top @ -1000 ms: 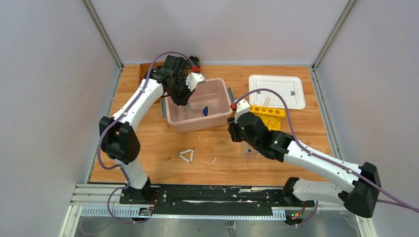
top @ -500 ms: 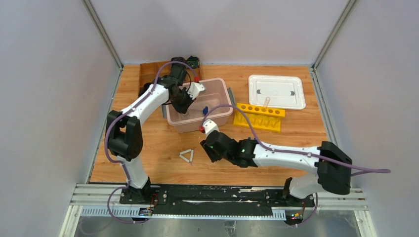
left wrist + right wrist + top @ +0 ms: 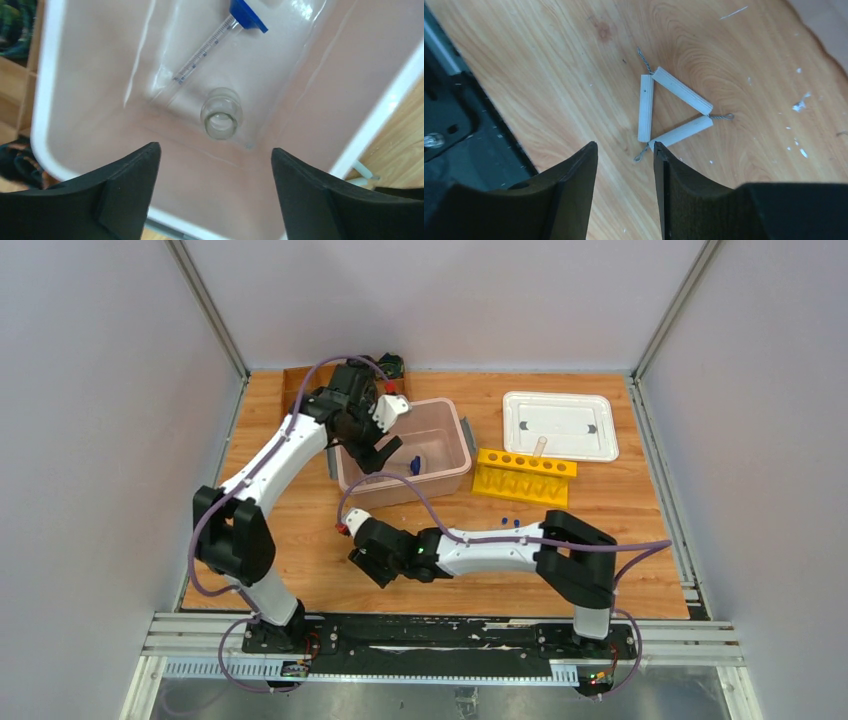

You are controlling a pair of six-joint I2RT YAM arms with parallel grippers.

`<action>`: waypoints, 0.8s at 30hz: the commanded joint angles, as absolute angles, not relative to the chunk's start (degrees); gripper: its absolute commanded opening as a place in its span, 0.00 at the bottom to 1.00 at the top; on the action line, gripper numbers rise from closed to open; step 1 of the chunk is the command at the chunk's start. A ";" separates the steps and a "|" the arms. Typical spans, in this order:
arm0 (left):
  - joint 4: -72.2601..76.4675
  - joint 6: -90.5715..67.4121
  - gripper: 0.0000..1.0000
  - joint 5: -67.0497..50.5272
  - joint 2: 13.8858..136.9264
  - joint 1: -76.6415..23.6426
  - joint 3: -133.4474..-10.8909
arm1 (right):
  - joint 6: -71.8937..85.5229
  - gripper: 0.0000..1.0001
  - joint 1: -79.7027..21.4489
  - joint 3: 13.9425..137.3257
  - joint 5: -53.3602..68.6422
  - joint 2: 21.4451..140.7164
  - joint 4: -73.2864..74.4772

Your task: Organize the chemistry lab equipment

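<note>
**A:** What does the top view show?
**B:** The left gripper (image 3: 374,452) hangs over the bin (image 3: 445,478). The right gripper (image 3: 378,565) sits low near the table's (image 3: 620,510) front edge, at 8 o'clock from the rack (image 3: 525,478).
**A:** And the left wrist?
**B:** The jaws are spread wide and empty. The beaker (image 3: 221,117) sits on the bin floor between them, with a tube (image 3: 205,50) at its 12 o'clock.
**A:** The right wrist?
**B:** The fingers are a narrow gap apart, holding nothing. The triangle (image 3: 671,110) lies flat on the wood, at 1 o'clock off the tips.

white wire triangle (image 3: 645,107) | flat on wooden table (image 3: 549,75) | jaws parted near it
</note>
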State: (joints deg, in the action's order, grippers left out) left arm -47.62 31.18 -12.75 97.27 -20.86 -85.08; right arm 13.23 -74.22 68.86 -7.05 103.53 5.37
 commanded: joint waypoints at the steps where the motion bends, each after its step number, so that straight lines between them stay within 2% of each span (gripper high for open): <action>1: -50.00 29.77 0.95 -13.00 89.36 -21.34 -88.28 | 10.94 0.48 -74.65 71.80 -6.99 108.17 5.70; 3: -50.01 28.37 1.00 -11.76 86.31 -21.27 -89.39 | 10.64 0.47 -74.55 72.52 -7.19 109.65 5.71; 10: -50.01 21.92 1.00 -3.98 75.92 -21.27 -93.88 | 11.01 0.40 -73.62 72.77 -7.90 112.61 5.75; 15: -50.01 21.04 1.00 -2.10 69.57 -21.27 -93.53 | 11.27 0.24 -73.65 72.44 -7.49 113.04 6.06; 19: -50.22 18.29 1.00 -1.29 67.28 -21.27 -91.10 | 11.13 0.02 -73.64 71.95 -7.47 111.91 7.18; 24: -50.27 16.11 1.00 -1.90 65.00 -21.27 -84.72 | 10.43 0.00 -73.65 68.07 -6.02 103.21 8.29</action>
